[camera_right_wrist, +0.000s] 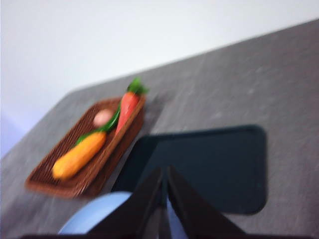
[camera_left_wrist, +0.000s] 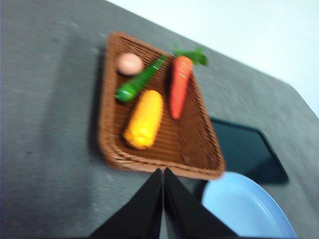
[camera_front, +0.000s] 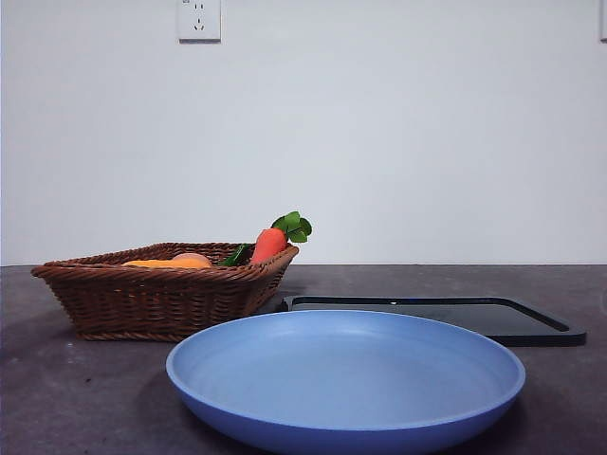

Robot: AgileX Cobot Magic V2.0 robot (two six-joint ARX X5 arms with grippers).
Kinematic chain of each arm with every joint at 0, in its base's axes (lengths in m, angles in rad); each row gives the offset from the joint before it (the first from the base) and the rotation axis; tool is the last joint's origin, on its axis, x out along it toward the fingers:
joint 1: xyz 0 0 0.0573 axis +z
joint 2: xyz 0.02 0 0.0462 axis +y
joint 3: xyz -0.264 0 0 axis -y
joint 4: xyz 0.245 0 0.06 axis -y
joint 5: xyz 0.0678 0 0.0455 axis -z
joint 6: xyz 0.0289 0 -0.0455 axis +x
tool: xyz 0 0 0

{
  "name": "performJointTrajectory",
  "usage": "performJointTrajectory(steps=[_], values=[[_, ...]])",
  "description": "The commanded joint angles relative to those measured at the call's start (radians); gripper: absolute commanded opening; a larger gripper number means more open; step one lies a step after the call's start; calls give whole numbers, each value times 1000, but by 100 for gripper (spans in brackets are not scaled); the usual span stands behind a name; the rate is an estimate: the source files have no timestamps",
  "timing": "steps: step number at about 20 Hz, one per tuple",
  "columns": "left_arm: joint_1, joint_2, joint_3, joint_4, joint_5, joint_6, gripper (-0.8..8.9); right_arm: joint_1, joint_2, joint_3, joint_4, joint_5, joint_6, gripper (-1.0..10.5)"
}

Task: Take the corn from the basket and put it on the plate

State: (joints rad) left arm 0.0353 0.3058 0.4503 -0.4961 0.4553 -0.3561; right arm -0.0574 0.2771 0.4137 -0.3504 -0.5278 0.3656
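Dark grey table (camera_front: 57,398) against a plain white wall (camera_front: 398,142), power socket (camera_front: 199,19) high on it. Left gripper (camera_left_wrist: 163,175) raised above the near edge of the basket (camera_left_wrist: 192,149), jaws pressed together to a thin seam, nothing between them. Right gripper (camera_right_wrist: 164,175) likewise shut tight and empty, hanging over the black tray (camera_right_wrist: 219,164), well apart from the basket.

Inside the basket, corn (camera_left_wrist: 144,118) lying flat on the woven floor, touching no gripper, long axis running roughly along the basket's length, one rounded end toward the left gripper, the other toward the green vegetable (camera_left_wrist: 137,82). Green vegetable slanted across the corn's far end. Carrot (camera_left_wrist: 179,87) beside the corn, nearly parallel, leafy top at the far rim and tip pointing back toward the gripper. Small peach-pink ball (camera_left_wrist: 130,63) in the far corner.

From the front, only a sliver of corn showing above the wicker rim. Light-blue plate (camera_front: 346,417) bare, nearest the camera, just beside basket and tray.
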Motion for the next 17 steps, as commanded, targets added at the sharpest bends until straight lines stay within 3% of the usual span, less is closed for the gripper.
performJointTrajectory(steps=[1, 5, 10, 17], values=[[2, 58, 74, -43, 32, 98, 4, 20, 84, 83, -84, -31, -123, 2], [-3, 136, 169, -143, 54, 187, 4, 75, 205, 203, -246, -34, -259, 2], [-34, 216, 253, -253, 55, 260, 4, 174, 330, 320, -402, -23, -371, 2], [-71, 249, 262, -266, 54, 274, 5, 271, 415, 354, -409, -16, -401, 2]])
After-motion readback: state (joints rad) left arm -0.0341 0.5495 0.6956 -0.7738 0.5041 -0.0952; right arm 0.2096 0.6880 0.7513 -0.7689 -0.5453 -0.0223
